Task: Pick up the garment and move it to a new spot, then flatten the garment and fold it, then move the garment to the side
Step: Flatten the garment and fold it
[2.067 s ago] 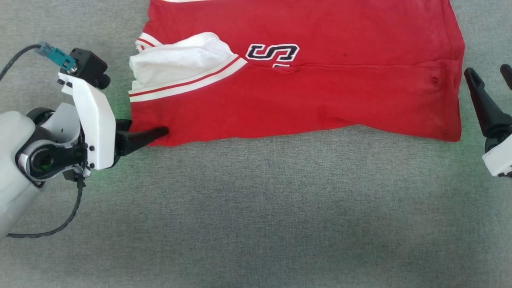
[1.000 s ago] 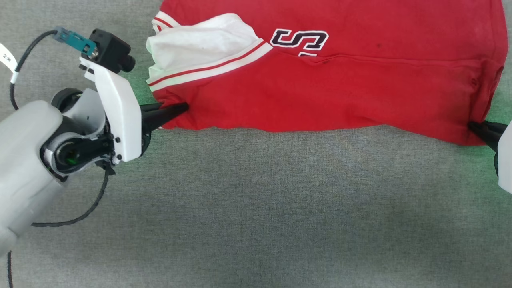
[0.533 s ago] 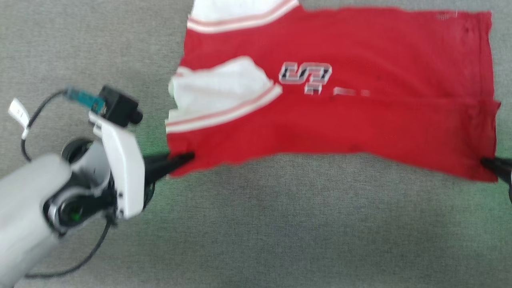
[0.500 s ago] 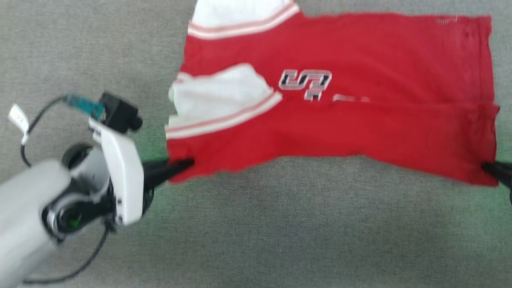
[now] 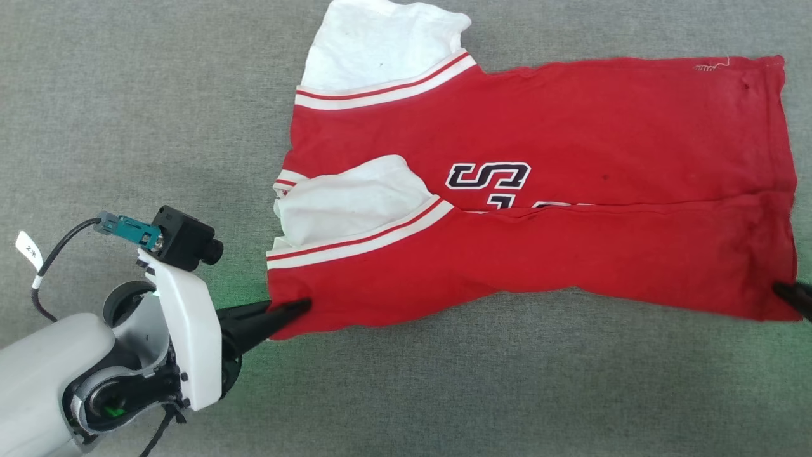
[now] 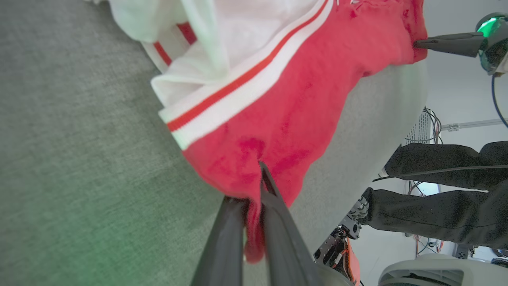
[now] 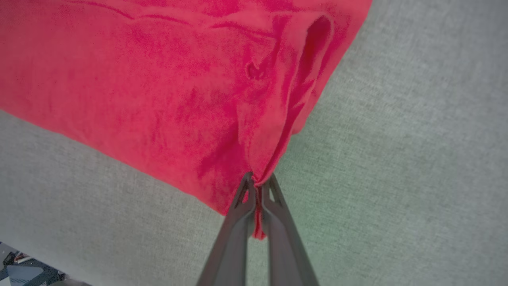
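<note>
The garment [image 5: 571,158] lies spread on the grey cloth surface, red with a dark-and-white letter print and two white sleeves with striped trim at its left end. My left gripper [image 5: 298,310] is shut on its near left corner. In the left wrist view red cloth [image 6: 278,99] is pinched between that gripper's fingers [image 6: 254,186]. My right gripper [image 5: 783,292] shows at the right edge of the head view, shut on the near right corner. The right wrist view has the hem [image 7: 158,79] bunched up between its closed fingers [image 7: 257,184]. The near edge sags between the two grips.
The grey surface [image 5: 444,393] stretches wide in front of the garment. In the left wrist view the surface's edge shows, and beyond it a person's dark-clothed legs [image 6: 436,190] and some cables. A black cable [image 5: 51,254] loops beside my left wrist.
The right gripper, open and apart from the garment two seconds ago, has shut on its near right corner. The garment has been drawn nearer, so the far white sleeve now shows. The left grip holds.
</note>
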You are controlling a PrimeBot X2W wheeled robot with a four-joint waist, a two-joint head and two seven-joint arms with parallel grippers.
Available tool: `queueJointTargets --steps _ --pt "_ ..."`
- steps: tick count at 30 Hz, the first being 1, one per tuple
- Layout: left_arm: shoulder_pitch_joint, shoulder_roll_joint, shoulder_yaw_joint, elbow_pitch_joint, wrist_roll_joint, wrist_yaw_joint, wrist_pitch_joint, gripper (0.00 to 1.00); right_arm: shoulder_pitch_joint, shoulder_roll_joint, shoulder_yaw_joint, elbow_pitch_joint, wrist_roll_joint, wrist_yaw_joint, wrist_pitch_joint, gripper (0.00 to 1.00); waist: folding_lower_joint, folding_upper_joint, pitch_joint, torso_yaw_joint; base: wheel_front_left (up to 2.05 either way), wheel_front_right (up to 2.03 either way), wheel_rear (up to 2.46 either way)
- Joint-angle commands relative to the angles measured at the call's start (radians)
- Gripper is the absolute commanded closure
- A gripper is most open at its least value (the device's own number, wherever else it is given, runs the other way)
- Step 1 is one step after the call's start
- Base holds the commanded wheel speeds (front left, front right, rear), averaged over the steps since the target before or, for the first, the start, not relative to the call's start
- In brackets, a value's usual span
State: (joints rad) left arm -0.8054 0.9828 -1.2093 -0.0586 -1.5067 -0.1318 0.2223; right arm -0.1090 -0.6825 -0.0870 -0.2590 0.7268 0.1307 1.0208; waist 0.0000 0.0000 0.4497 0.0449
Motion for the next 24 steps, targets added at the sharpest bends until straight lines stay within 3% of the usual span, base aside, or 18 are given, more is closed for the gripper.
queueJointTargets --steps 1,2,3,8,14,21,24 --pt "0.003 -0.001 0.003 0.003 -0.001 0.003 -0.004 0.51 -0.009 0.007 0.001 -0.005 -0.009 0.000 -0.011 0.51 0.0000 0.0000 0.000 -0.002 0.00 0.00 0.00" --pt "-0.005 0.004 0.010 0.009 0.007 0.003 -0.015 0.05 -0.012 0.012 0.001 -0.001 -0.016 0.000 -0.024 0.00 0.0000 0.0000 -0.001 -0.004 0.00 0.00 0.00" --pt "-0.009 0.010 0.016 0.016 0.004 0.003 -0.023 0.00 -0.019 0.019 -0.002 -0.001 -0.023 0.000 -0.043 0.00 0.0000 0.0000 -0.002 -0.008 0.00 0.00 0.00" --pt "-0.039 0.057 0.060 0.055 -0.001 0.003 -0.066 0.00 -0.054 0.078 -0.031 0.002 -0.070 0.000 -0.184 0.00 0.0000 0.0000 0.002 -0.032 0.00 0.00 0.00" --pt "-0.132 0.097 0.164 0.186 0.014 0.032 -0.153 0.00 -0.115 0.159 0.009 0.000 -0.192 0.000 -0.502 0.00 0.0000 0.0000 0.032 -0.100 0.00 0.00 0.00" --pt "-0.286 0.037 0.229 0.401 0.060 0.039 -0.171 0.00 -0.152 0.271 0.119 0.024 -0.269 0.000 -0.753 0.00 0.0000 0.0000 0.065 -0.208 0.00 0.00 0.00" --pt "-0.353 -0.016 0.258 0.493 0.064 0.046 -0.196 0.00 -0.160 0.342 0.104 0.034 -0.311 0.000 -0.880 0.00 0.0000 0.0000 0.077 -0.257 0.00 0.00 0.00"
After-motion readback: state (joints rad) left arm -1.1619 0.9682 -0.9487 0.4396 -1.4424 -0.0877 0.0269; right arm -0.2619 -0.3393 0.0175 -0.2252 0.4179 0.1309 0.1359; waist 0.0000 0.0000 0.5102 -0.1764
